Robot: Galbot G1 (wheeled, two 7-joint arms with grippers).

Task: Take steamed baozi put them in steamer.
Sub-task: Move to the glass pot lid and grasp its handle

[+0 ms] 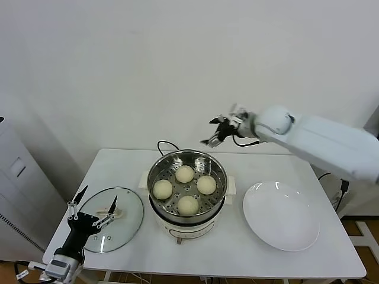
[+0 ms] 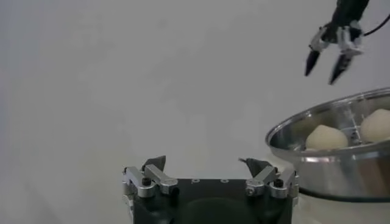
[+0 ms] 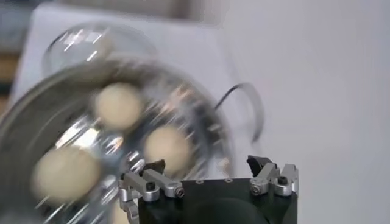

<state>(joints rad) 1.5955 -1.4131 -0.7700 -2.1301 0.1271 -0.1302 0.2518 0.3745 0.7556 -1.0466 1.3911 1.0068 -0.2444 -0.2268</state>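
We see all four steamed baozi [image 1: 185, 173] [image 1: 206, 184] [image 1: 162, 189] [image 1: 188, 205] sitting on the perforated tray inside the steamer [image 1: 155, 171], which stands mid-counter [image 1: 254, 260] on its white base w/ a black cord [image 1: 166, 144] trailing off the far side.

Our right gripper [image 1: 214, 131] hangs in the air above and just beyond the steamer's far-right rim, fingers [image 1: 212, 120] spread apart and holding nothing; the buns lie below and nearer than those fingers, well apart from them, none between the tips. From the right wrist cam the pot and buns [image 3: 116, 104] show under the open fingers [image 3: 152, 166].

Our left gripper [image 1: 95, 205] is held high at the near-left corner of the counter, over the glass lid [image 1: 127, 223] lying flat left of the steamer; its fingers [image 1: 79, 194] are splayed open, empty. Left wrist cam: steamer [image 2: 329, 164] w/ two buns [image 2: 325, 137] visible off to the right, right gripper [image 2: 326, 68] above it.

White plate [image 1: 296, 236] sits bare, right of the steamer.
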